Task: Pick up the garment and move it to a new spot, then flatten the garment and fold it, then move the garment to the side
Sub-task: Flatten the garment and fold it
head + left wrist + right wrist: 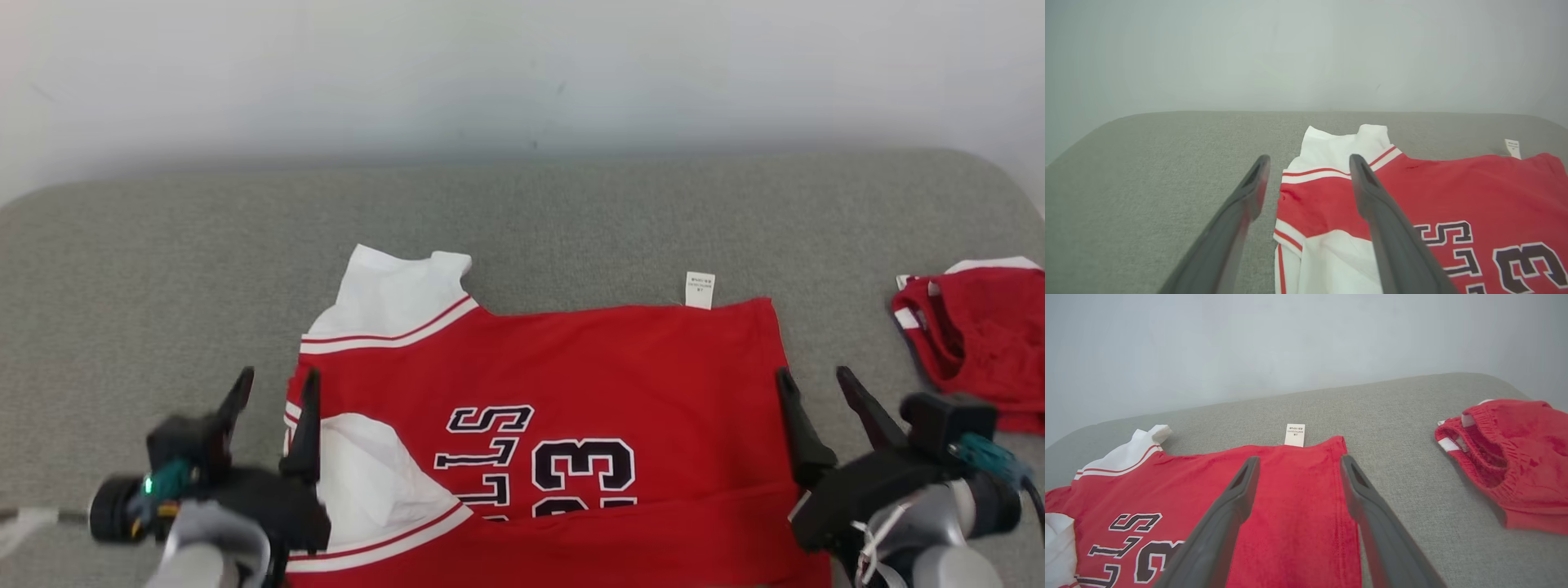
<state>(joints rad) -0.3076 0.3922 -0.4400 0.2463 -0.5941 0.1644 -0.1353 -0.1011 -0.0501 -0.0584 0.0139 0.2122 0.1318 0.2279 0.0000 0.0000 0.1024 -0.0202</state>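
Since shirt (612, 359) lies spread, step: fold, prob.
L hand (277, 376), R hand (814, 374): wide open, empty, each one above the table near a shirt edge.
Next: pinch both edges.

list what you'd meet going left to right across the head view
left gripper → red and white jersey → right gripper → red shorts
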